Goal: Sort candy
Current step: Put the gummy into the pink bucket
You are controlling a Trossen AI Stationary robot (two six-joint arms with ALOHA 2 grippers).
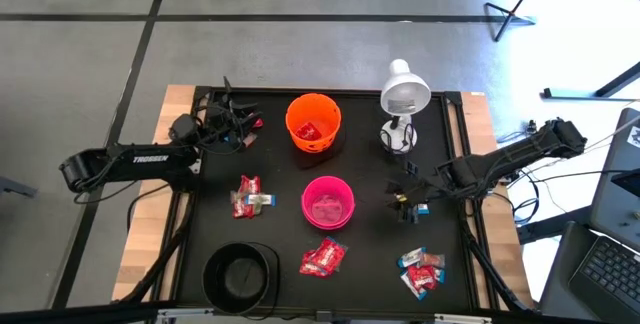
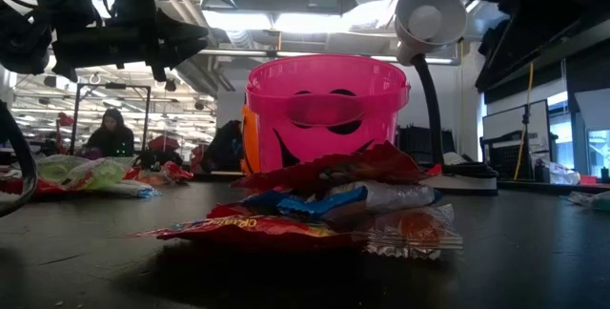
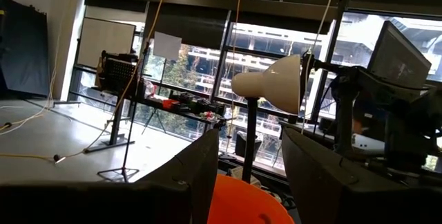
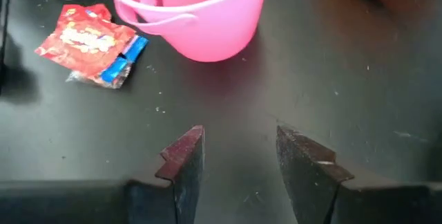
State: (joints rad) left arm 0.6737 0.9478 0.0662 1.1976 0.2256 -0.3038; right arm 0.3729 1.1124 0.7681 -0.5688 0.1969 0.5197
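Note:
The candy lies mostly in three small piles of red, blue and silver wrappers on the black mat: one on the left (image 1: 248, 196), one at the near middle (image 1: 322, 257), one at the near right (image 1: 422, 271). An orange bowl (image 1: 313, 124) holds a red sweet. A pink bowl (image 1: 328, 202) stands in the middle and a black bowl (image 1: 241, 276) at the near left. My left gripper (image 3: 248, 175) is open, raised left of the orange bowl, with nothing between its fingers. My right gripper (image 4: 238, 162) is open above bare mat, right of the pink bowl (image 4: 193, 10).
A white desk lamp (image 1: 402, 99) stands at the far right of the mat, right of the orange bowl. My left arm is at the far left (image 1: 215, 119). Bare mat lies between the pink bowl and the right-hand candy pile. People sit in the room beyond (image 2: 111, 133).

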